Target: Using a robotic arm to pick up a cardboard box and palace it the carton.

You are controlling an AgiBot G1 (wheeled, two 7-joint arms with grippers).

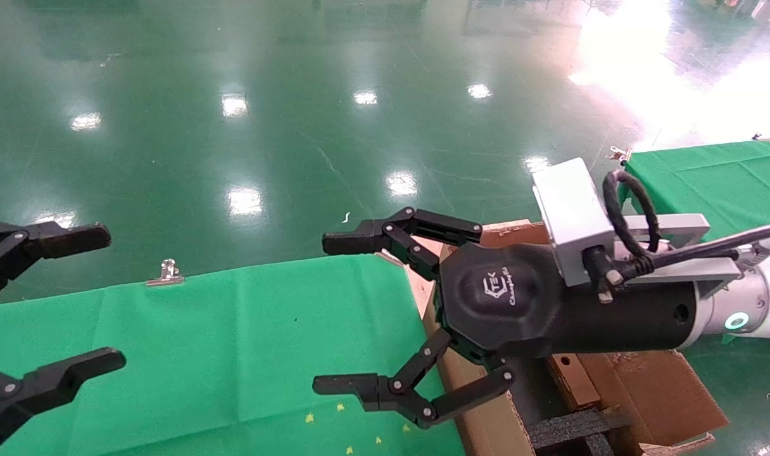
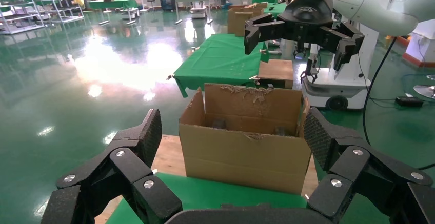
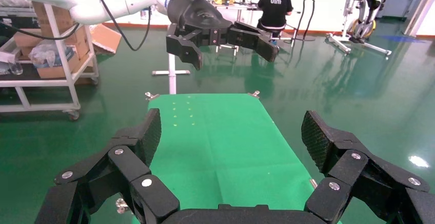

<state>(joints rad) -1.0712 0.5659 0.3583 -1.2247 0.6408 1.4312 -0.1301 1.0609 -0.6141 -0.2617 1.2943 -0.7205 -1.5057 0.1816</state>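
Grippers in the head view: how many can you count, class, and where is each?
2. The left gripper hangs open over the green cloth, far left; the right gripper, open, is above the carton.

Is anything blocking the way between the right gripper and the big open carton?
Nothing visible does. The right gripper hangs open and empty above the carton, whose top is open, with only clear air between them. The left gripper is open too, off to the side over the green table.
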